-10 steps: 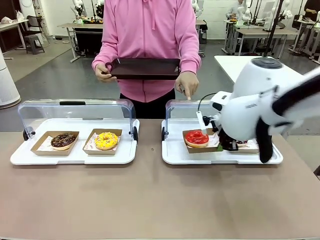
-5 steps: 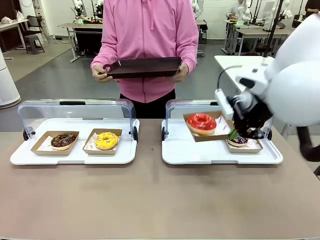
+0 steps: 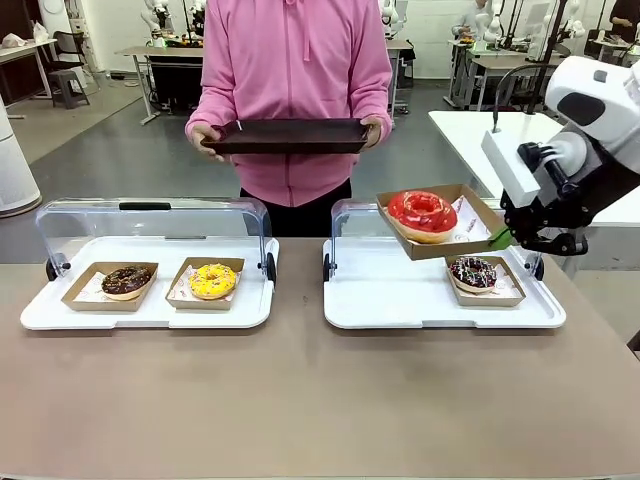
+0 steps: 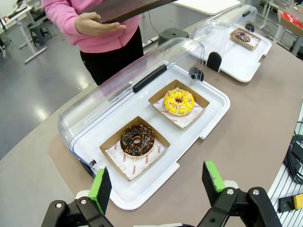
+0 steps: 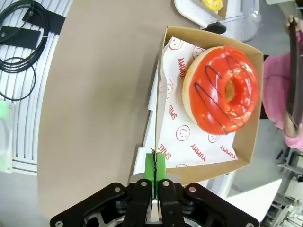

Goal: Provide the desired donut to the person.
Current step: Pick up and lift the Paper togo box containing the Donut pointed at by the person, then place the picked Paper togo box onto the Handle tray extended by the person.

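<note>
At the left end of the desk (image 3: 300, 400), a white left tray (image 3: 40, 315) with its clear lid (image 3: 150, 225) swung up at the back; inside, side by side in open card boats, a chocolate donut (image 3: 126, 280) and, to its right, a yellow donut (image 3: 213, 280). Same pair from above in the left wrist view, chocolate donut (image 4: 137, 140) nearer and yellow donut (image 4: 178, 101) farther. There too, the left jaws wide open, green pads (image 4: 101, 188) well apart with nothing between them, over bare desk just short of the tray's near rim. Past the middle of the far edge, the person (image 3: 295, 60) in pink, standing with a dark tray (image 3: 290, 135) held level in both hands (image 3: 205, 135) at chest height. Right of centre, a second white right tray (image 3: 390, 300), lid also up, with a sprinkled donut (image 3: 473, 271) in its boat at the right end. Above that tray and clear of it, the red donut (image 3: 422, 212) in its cardboard box (image 3: 440, 248), tilted in the air, lower than the dark tray and well apart from it. At far right, the right jaws closed on the box's right-hand end, one green pad visible in the front view. Grip plain in the right wrist view: both pads (image 5: 161, 165) pressed together on one thin upright wall of the cardboard box (image 5: 208, 171), with the red donut (image 5: 221, 90) on a printed paper liner (image 5: 177, 118) inside.
</note>
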`<state>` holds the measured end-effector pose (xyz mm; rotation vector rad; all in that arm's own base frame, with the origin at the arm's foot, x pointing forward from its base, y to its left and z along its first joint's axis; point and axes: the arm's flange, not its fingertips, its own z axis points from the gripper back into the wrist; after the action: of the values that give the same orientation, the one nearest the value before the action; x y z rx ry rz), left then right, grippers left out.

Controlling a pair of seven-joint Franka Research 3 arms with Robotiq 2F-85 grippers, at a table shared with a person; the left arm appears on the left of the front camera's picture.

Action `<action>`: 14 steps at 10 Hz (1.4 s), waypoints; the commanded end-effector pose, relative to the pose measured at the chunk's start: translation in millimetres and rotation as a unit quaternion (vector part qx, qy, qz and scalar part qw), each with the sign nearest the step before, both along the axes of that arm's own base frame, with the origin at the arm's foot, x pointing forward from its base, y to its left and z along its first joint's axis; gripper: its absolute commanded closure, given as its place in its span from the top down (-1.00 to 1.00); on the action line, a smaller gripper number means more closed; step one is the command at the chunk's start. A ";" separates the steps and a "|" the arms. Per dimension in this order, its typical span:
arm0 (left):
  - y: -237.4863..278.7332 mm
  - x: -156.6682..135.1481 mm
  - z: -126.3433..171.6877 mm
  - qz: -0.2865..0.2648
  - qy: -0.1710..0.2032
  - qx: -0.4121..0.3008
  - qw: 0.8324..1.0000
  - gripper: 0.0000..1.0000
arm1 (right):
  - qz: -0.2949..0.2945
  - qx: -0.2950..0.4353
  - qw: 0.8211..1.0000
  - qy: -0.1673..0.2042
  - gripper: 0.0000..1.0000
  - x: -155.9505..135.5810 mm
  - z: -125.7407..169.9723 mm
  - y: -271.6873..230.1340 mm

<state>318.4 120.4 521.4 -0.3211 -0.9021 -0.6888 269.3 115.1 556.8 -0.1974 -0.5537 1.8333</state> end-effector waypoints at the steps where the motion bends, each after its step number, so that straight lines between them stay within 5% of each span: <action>1: 0.4 0.1 -0.3 -0.001 -0.002 -0.007 1.000 1.00 | -0.001 -0.005 1.000 0.008 -1.00 13.4 -12.4 5.9; 14: 0.4 0.1 -0.3 -0.001 -0.002 -0.007 1.000 1.00 | -0.001 -0.005 1.000 0.008 -1.00 13.4 -12.4 5.9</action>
<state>318.4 120.4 521.4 -0.3211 -0.9021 -0.6888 279.8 120.1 543.8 -0.1794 -0.5162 1.8373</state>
